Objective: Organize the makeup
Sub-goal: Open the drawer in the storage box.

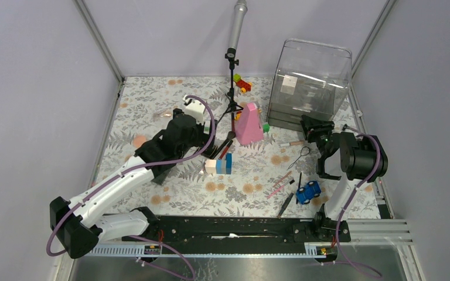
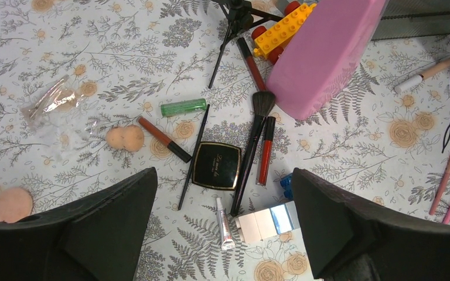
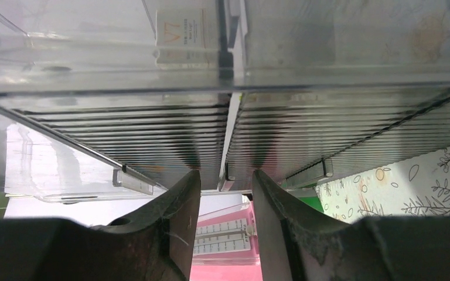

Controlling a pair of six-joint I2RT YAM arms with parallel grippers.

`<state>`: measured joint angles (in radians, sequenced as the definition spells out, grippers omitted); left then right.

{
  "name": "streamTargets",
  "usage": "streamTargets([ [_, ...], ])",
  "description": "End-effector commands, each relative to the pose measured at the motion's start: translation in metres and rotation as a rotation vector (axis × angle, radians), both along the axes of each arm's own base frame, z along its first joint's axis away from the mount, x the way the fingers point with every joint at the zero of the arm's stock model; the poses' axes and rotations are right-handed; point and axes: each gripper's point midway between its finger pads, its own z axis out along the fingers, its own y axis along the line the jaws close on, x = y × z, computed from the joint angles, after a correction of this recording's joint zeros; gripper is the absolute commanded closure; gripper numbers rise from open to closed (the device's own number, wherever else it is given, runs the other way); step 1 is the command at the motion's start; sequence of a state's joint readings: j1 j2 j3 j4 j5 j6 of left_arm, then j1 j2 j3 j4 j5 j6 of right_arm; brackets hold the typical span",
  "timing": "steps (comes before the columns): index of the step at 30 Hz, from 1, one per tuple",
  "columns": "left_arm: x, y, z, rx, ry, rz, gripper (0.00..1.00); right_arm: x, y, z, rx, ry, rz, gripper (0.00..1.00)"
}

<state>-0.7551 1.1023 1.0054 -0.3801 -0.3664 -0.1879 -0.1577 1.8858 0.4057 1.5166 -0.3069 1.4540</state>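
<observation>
- A pale card (image 3: 179,32) behind the clear plastic organiser (image 3: 64,52) reads "V7" in orange, at the top centre of the right wrist view. The finer print beneath is too small to read.
- The black square compact (image 2: 215,165) is glossy with a gold rim and carries gold script too small to make out. It lies flat at the centre of the left wrist view on the floral-printed worktop (image 2: 64,47).
- Around it lie a translucent green tube (image 2: 183,107) and, to its left, two peach round sponges (image 2: 125,139) touching each other. To its right is a black-handled brush (image 2: 252,146) with a fluffy dark head, next to a slim red tube (image 2: 266,149).
- A smooth pink cone (image 2: 322,52) fills the upper right, with a studded yellow block (image 2: 281,29) just beside it.
- The left gripper (image 2: 224,175) hangs over the compact, jaws wide apart, gripping nothing.
- The right gripper (image 3: 227,178) faces the organiser's ribbed drawers. Its jaws stand a narrow gap apart, and they pinch nothing.
</observation>
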Motion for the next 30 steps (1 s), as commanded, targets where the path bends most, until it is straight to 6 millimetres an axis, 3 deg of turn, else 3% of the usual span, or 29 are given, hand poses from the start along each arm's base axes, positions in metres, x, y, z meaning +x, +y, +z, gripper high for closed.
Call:
streamTargets([
  [1, 0.005, -0.005, 0.008, -0.024, -0.028, -0.01, 0.05, 0.011, -0.005, 0.042, -0.026, -0.179, -0.026, 0.57],
  [12, 0.005, -0.007, 0.004, -0.017, -0.019, -0.017, 0.06, 0.014, -0.004, 0.04, -0.057, -0.186, -0.018, 0.75],
  [21, 0.005, -0.006, 0.005, -0.017, -0.023, -0.013, 0.06, 0.012, 0.002, 0.045, -0.097, -0.21, 0.019, 0.97],
  [30, 0.005, -0.006, 0.004, -0.015, -0.021, -0.014, 0.05, -0.013, 0.009, 0.035, -0.123, -0.174, 0.042, 0.99],
])
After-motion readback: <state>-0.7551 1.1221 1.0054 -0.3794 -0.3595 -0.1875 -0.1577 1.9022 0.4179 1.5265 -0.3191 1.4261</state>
